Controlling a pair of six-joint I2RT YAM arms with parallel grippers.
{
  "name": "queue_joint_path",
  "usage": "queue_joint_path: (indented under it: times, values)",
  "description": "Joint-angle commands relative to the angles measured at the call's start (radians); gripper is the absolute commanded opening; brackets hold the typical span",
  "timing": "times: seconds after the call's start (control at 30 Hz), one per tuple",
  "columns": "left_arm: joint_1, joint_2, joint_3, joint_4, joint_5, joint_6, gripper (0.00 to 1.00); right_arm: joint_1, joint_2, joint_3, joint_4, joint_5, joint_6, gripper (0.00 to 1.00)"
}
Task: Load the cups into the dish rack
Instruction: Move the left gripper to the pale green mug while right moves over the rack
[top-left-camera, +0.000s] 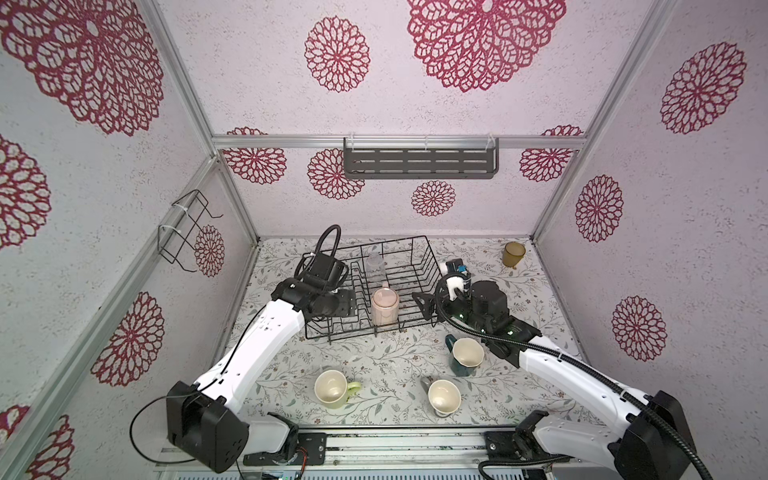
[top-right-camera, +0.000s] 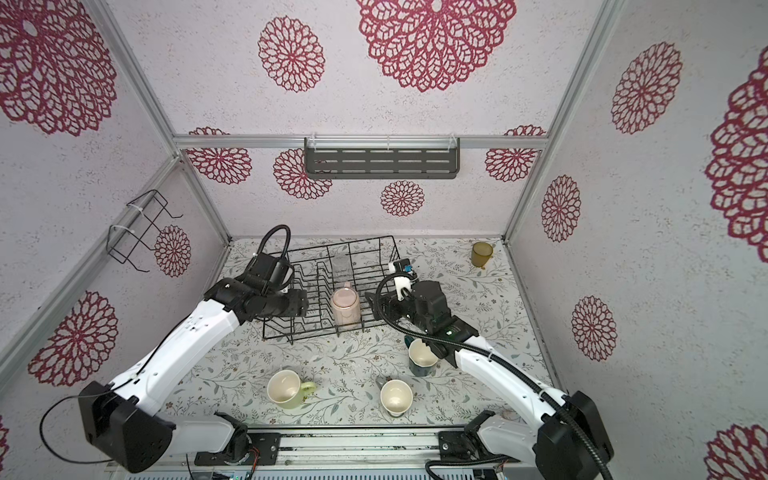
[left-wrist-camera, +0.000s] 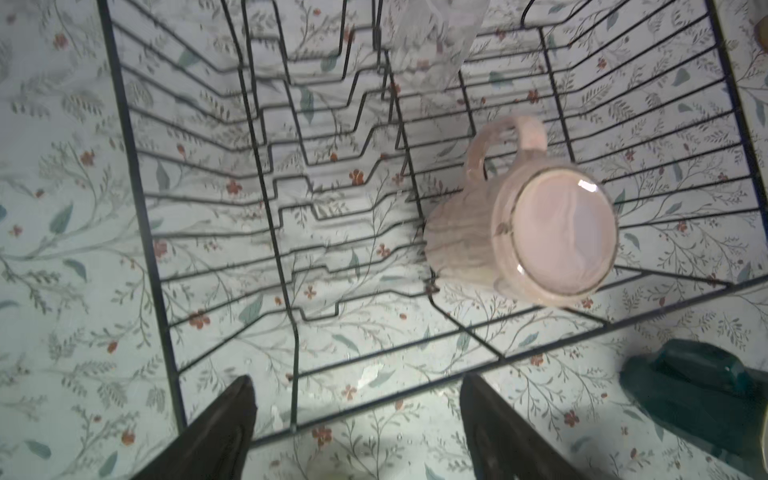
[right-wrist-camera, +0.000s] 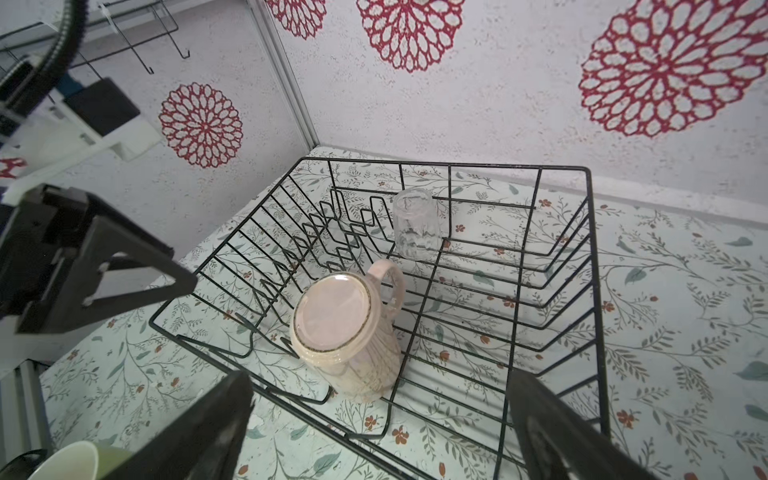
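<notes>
Left fingers (left-wrist-camera: 226, 432) and right fingers (right-wrist-camera: 199, 436) both spread wide, empty, by the black wire dish rack (right-wrist-camera: 593, 249). Inside it, upside down: tall pale pink mug (left-wrist-camera: 552, 232), clear glass (right-wrist-camera: 413, 224). On the floral worktop (top-left-camera: 395, 357): teal mug (top-left-camera: 466, 356), yellow-green mug (top-left-camera: 332, 388), grey mug (top-left-camera: 444, 398), amber tumbler (top-left-camera: 513, 254).

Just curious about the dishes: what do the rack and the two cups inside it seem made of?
Rack: thin black wire, probably coated metal, matte. Pink cup: ribbed, glossy, opaque, so most likely ceramic. Clear cup: see-through, likely glass, possibly plastic.
</notes>
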Motion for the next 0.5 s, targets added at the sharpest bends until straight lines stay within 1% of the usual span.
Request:
queue_joint_path:
  times: [0.0,0.03,0.07,0.23,0.33,0.47]
  values:
    - [-0.002,-0.080,-0.065,-0.119,0.131,-0.062,0.80,0.001,0.013,0.024,0.060,0.099,-0.040,0.99]
    - [-0.002,-0.094,-0.080,-0.162,0.171,-0.073,0.79,0.001,0.017,0.015,0.074,0.124,-0.028,0.99]
    - [-0.007,-0.109,-0.099,-0.197,0.184,-0.089,0.78,0.000,0.021,0.006,0.089,0.146,-0.019,0.99]
    - [-0.040,-0.206,-0.197,-0.264,0.267,-0.160,0.76,0.000,0.037,-0.001,0.086,0.211,-0.045,0.99]
    - [-0.054,-0.241,-0.249,-0.304,0.279,-0.203,0.74,-0.001,0.037,0.006,0.073,0.255,-0.066,0.99]
    - [-0.078,-0.269,-0.293,-0.318,0.278,-0.234,0.72,0.000,0.020,0.006,0.065,0.279,-0.079,0.99]
